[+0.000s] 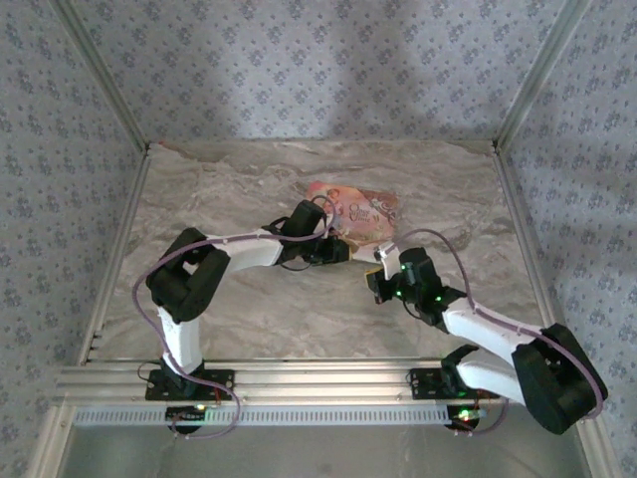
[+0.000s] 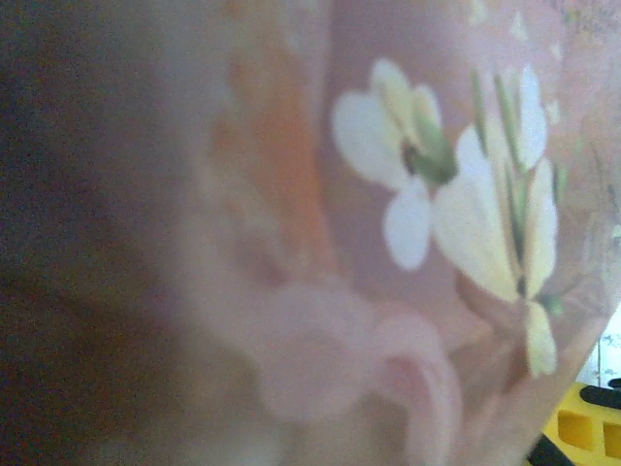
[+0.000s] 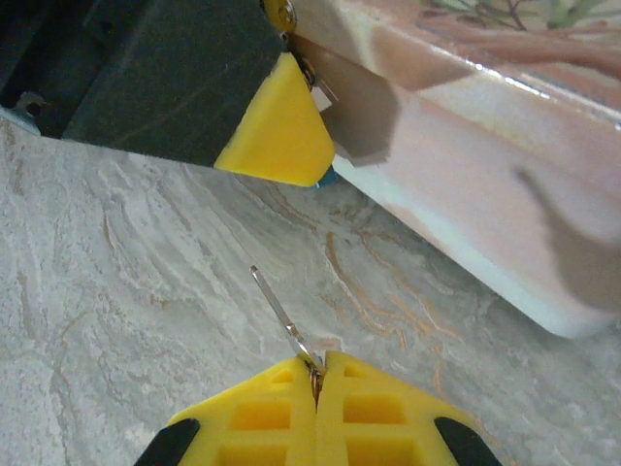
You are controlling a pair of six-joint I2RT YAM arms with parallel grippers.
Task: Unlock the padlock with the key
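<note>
On the marbled counter (image 1: 249, 319) lay one pink box (image 1: 358, 211), with the left gripper (image 1: 340, 249) at its near edge; I could not tell how its jaws stood. A teal sliver at its fingertip looked like the one padlock (image 3: 327, 177). The right gripper (image 3: 317, 374) had its jaws clamped on the single key (image 3: 281, 316), blade aimed toward that padlock, near but apart.

A matt, stone-veined finish is seen on the table (image 3: 116, 291). The pink box (image 3: 466, 194) is faced in glossy card. The key (image 3: 281, 316) is made of bright metal, and the fingers (image 3: 262, 417) of the right gripper (image 3: 317, 374) are moulded in matt yellow plastic
</note>
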